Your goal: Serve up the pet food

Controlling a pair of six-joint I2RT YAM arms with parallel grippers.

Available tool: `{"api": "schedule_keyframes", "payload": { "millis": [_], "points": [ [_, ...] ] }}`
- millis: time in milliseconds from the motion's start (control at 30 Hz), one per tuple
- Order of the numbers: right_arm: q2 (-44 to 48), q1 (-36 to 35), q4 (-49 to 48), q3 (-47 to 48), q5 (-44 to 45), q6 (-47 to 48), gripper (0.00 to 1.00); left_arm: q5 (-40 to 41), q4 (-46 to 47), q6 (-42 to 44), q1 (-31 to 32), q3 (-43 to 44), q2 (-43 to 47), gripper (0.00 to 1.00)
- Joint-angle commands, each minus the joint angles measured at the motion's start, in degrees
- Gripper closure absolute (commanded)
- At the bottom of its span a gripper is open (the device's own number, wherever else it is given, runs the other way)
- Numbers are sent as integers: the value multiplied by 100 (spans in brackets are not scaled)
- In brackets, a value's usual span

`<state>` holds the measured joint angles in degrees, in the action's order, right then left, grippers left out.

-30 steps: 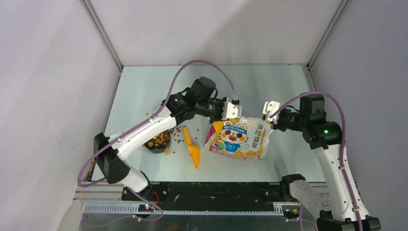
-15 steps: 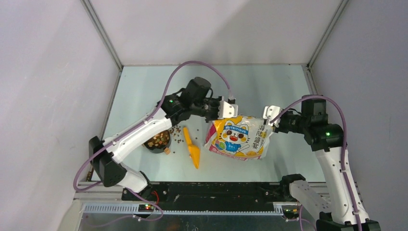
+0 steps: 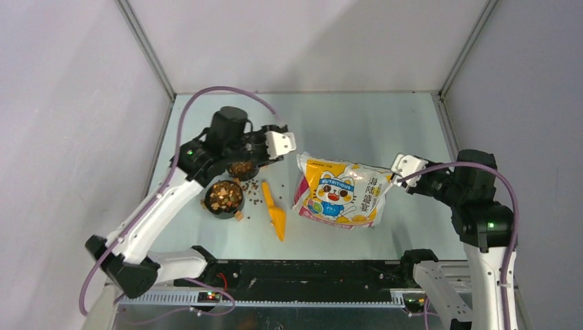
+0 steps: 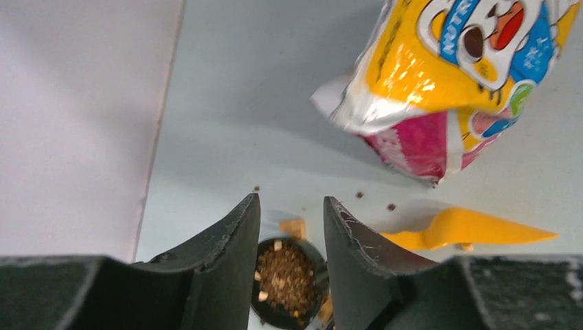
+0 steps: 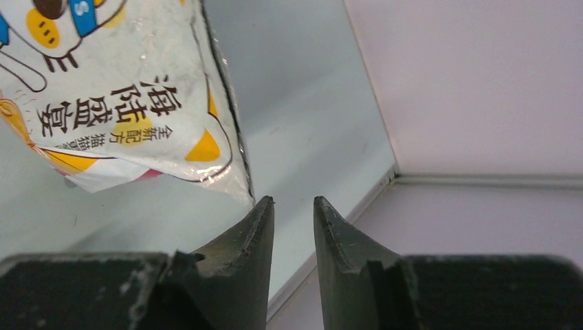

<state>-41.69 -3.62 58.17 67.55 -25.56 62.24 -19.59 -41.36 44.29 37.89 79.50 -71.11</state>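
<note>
Going by the filled black bowl (image 3: 223, 215), probably a matter of backing both arms off cleanly. Lift the right gripper (image 5: 292, 201) straight away from the cat-food bag (image 5: 117, 96) rather than sideways, so as not to snag the foil corner beside one fingertip (image 5: 258, 213). Raise the left gripper (image 4: 289, 203) before swinging it, to avoid clipping anything below. Narrowly parted on the right, clamping nothing, grazing or almost grazing that bag corner; hard to tell which. Parted somewhat wider on the left, likewise empty, hovering above the table (image 3: 357, 117). Through that gap, a second dark dish (image 4: 275, 320) of fine kibble. Nearer the arm bases, the pet food (image 3: 224, 196) heaped in the black bowl, with stray pellets (image 3: 251, 187) alongside. Beyond those, the orange scoop (image 3: 276, 213) lying flat, then the bag, printed side up.
</note>
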Motion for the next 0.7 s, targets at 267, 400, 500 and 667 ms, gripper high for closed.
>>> {"api": "schedule_keyframes", "payload": {
  "millis": [267, 400, 500, 667],
  "points": [
    [-717, 1596, -535, 1243, 29, -3237, 46, 1136, 525, -1893, -1338, -688, 1664, 33],
    [-997, 2051, -989, 1440, -140, -4502, 30, 1621, 783, -2768, -1670, -620, 1867, 20],
    [-1038, 2134, -1505, 1445, 359, -5484, 24, 1905, 821, -3305, -2016, -473, 1887, 2],
    [-826, 2137, -2062, 1205, 1136, -6159, 19, 2630, 875, -4083, -2469, -253, 1918, 0]
  ]
}}
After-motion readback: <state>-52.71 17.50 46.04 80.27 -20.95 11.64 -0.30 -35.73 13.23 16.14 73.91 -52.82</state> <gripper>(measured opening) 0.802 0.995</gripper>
